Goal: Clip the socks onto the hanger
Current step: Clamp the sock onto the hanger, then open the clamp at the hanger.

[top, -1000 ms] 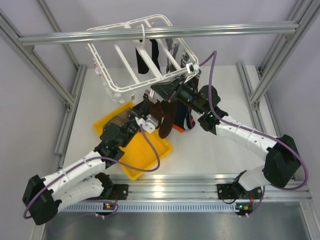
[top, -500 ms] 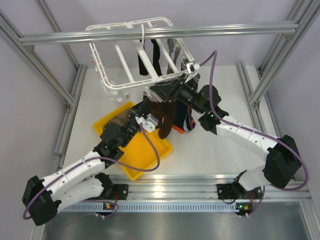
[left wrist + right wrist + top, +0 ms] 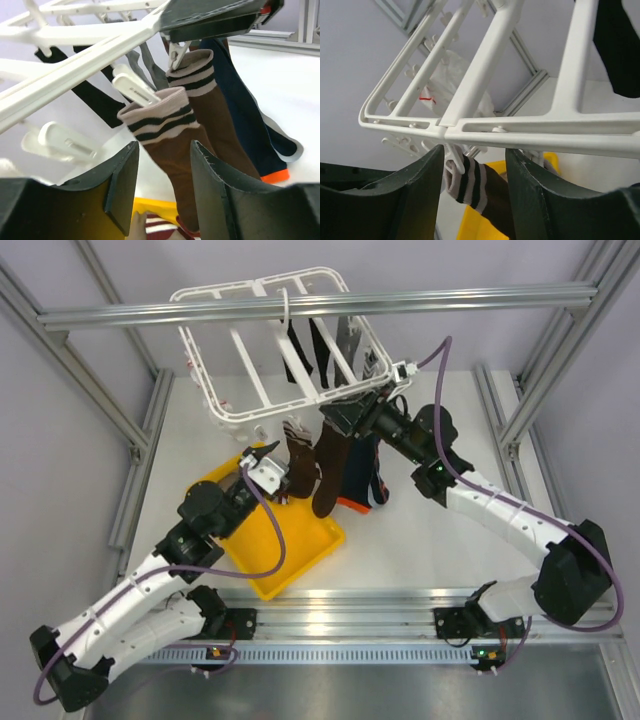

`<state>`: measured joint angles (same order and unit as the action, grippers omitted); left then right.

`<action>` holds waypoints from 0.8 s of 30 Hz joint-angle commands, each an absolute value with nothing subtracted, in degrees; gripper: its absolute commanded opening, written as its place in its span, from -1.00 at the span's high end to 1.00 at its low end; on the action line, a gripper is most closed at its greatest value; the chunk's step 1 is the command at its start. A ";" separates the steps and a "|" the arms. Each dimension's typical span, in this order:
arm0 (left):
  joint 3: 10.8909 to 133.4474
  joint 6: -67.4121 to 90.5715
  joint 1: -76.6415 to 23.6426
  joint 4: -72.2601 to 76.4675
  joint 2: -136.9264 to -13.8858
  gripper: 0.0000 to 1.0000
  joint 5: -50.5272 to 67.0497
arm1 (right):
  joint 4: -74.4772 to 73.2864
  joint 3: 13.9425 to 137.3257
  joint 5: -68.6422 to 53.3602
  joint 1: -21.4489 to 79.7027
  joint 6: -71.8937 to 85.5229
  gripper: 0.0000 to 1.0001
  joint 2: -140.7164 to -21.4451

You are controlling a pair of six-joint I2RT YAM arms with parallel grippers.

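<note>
Left gripper (image 3: 270, 456), top view: released, empty, beside the striped sock (image 3: 300, 468) hanging from the hanger (image 3: 240, 417); right gripper (image 3: 352, 418) at its near edge.

Left wrist: a clip (image 3: 131, 90) bites the sock's cuff.

Right wrist: right gripper (image 3: 474, 155) released under the hanger.

Clipping looks done; next, fetch another sock from the tray (image 3: 300, 570). No writing legible.

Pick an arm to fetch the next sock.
Left. The left gripper, open and empty, hangs over the tray, where a striped sock shows; the right gripper is up at the hanger.
</note>
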<state>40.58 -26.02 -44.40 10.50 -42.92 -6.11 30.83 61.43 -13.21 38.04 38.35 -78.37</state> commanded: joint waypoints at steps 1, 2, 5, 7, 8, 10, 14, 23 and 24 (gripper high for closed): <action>44.38 -16.53 -41.32 1.42 -41.05 -0.01 -4.58 | 29.53 61.26 -12.22 36.21 36.48 -0.01 -76.03; 45.08 -15.31 -40.61 -2.68 -40.44 -0.02 -3.44 | 29.01 61.17 -12.13 35.95 35.87 -0.02 -75.76; 45.70 -15.81 -37.54 -10.07 -39.03 -0.04 -1.59 | 27.08 60.91 -11.60 34.37 35.86 -0.01 -75.50; 45.79 -17.74 -36.66 -14.83 -38.24 -0.04 -1.14 | 26.19 60.91 -11.34 33.05 35.86 -0.01 -75.15; 45.62 -21.23 -36.56 -19.12 -37.71 -0.05 -0.36 | 26.02 60.82 -11.42 32.70 35.95 -0.02 -74.97; 45.53 -24.94 -36.21 -24.32 -36.57 -0.05 4.03 | 25.93 60.82 -11.60 31.91 35.77 -0.02 -74.45; 44.48 -33.21 -35.95 -34.00 -33.58 -0.05 8.61 | 26.37 60.82 -12.92 31.38 34.02 -0.03 -72.42; 42.01 -24.23 -35.77 -26.66 -32.96 0.00 0.55 | 27.42 60.03 -15.73 31.38 31.11 -0.03 -68.65; 41.75 -21.21 -35.77 -24.02 -32.52 0.00 -2.87 | 27.77 59.51 -16.34 31.38 31.11 -0.03 -68.21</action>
